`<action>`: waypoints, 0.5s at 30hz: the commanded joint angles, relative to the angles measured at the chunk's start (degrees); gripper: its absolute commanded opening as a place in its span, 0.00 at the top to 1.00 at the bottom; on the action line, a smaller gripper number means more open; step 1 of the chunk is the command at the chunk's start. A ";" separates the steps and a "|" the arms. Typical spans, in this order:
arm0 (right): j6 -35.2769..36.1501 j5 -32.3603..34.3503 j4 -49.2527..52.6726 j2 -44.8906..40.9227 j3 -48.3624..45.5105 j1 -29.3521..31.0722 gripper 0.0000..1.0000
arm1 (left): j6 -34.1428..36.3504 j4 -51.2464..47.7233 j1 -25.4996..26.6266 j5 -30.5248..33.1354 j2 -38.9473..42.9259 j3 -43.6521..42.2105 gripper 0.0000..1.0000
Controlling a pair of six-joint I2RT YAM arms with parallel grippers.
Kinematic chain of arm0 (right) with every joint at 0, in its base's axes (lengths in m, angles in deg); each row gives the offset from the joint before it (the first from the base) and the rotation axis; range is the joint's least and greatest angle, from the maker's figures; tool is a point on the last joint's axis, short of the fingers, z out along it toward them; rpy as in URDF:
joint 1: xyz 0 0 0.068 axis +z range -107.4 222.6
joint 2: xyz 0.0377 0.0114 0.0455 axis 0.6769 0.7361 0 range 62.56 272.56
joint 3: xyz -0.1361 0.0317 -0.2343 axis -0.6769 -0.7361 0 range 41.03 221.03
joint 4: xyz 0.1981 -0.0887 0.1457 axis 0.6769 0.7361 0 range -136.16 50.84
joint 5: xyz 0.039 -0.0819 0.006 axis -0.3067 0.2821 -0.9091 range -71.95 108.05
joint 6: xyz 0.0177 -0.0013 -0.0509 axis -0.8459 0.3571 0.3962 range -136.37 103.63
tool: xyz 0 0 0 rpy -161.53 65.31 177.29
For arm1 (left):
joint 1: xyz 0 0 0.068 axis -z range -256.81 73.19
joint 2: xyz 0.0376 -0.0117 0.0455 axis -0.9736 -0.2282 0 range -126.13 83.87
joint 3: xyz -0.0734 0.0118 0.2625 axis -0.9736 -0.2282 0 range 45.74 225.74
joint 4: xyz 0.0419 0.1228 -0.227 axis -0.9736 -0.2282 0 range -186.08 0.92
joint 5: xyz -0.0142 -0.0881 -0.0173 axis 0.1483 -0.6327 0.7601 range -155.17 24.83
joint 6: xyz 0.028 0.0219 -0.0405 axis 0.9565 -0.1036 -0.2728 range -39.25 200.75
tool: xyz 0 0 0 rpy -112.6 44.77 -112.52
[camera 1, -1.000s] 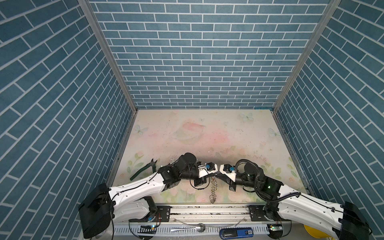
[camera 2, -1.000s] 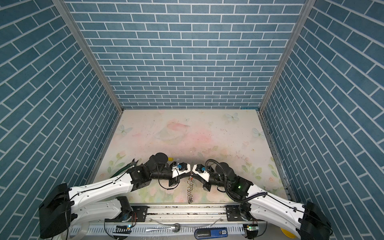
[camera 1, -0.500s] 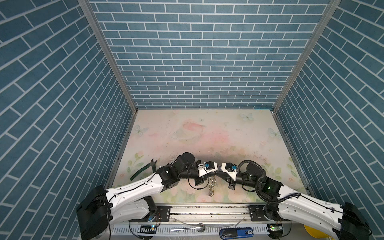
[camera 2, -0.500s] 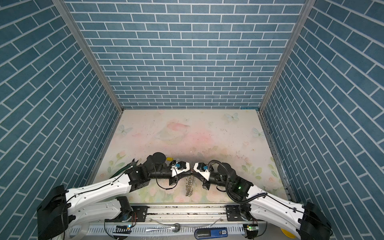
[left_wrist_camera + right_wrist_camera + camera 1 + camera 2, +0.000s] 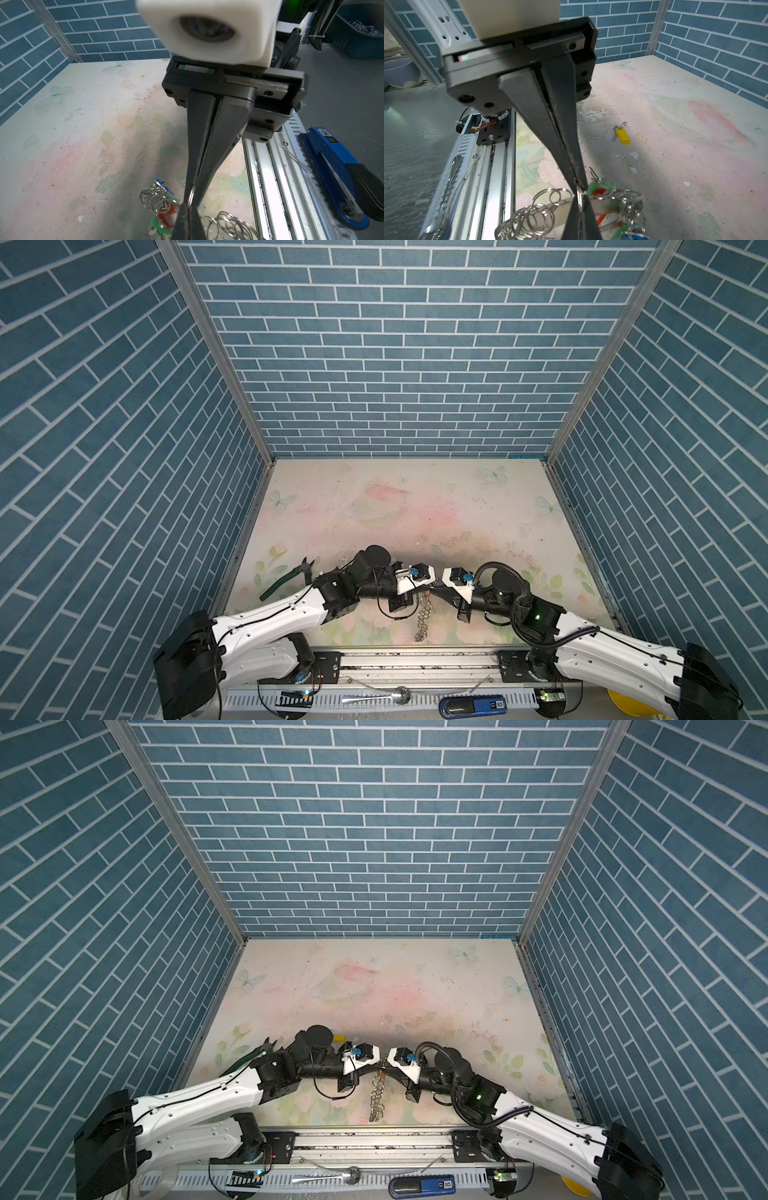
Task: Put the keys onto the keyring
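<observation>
One silver metal ring [image 5: 579, 198], lower centre, is clamped by left gripper [image 5: 580, 187] and right gripper [image 5: 191, 190]; uneven pulling could free it.

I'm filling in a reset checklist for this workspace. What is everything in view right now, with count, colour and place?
keyring: one chain, silver rings, hanging from both gripper tips
keys on the keyring: count unclear, green, red and blue tags, bunched under the tips
loose key: one, silver with yellow tag, on the mat just beyond the left arm
pliers: one, green handles, mat's left edge
spoon: one, silver, front rail
stapler: one, blue and black, front rail
table mat: one, pale floral, inside blue brick walls
left gripper: one, black, shut on a ring of the keyring
right gripper: one, black, shut on a ring of the keyring
</observation>
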 commanded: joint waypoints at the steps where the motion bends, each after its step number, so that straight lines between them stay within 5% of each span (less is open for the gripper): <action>1: 2.37 2.57 5.25 -1.92 3.39 0.06 0.81 | 0.88 -4.71 -0.08 3.78 -0.73 3.57 1.00; 3: 2.92 3.75 8.83 -2.19 5.14 0.07 0.74 | 1.59 -7.62 0.14 4.97 -1.18 5.28 1.00; 15: 4.97 4.56 9.96 -3.91 6.75 0.15 0.80 | 5.65 -16.19 1.16 4.27 -3.70 10.84 1.00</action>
